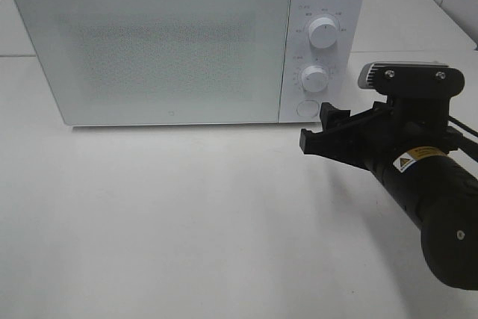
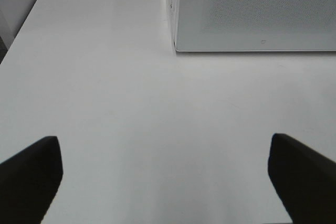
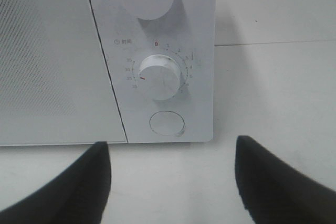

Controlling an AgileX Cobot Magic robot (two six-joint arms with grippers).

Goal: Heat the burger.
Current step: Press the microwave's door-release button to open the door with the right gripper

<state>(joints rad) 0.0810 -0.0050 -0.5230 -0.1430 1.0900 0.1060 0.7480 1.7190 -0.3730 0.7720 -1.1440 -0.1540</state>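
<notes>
1. Nearest to us is the right arm (image 1: 441, 207). It has a yellow warning label (image 1: 418, 158), too small to read.
2. The right gripper (image 1: 323, 128) has its jaws apart, above the table (image 1: 187, 222) and near the round button (image 3: 167, 123).
3. The left gripper (image 2: 165, 182) also has its jaws apart, above the table.
4. Behind stands the microwave (image 1: 149, 42) with its door closed. The timer knob (image 3: 161, 77) has numbers from 0 to 35 around it.
5. The door is frosted, so we cannot tell where the burger is.
</notes>
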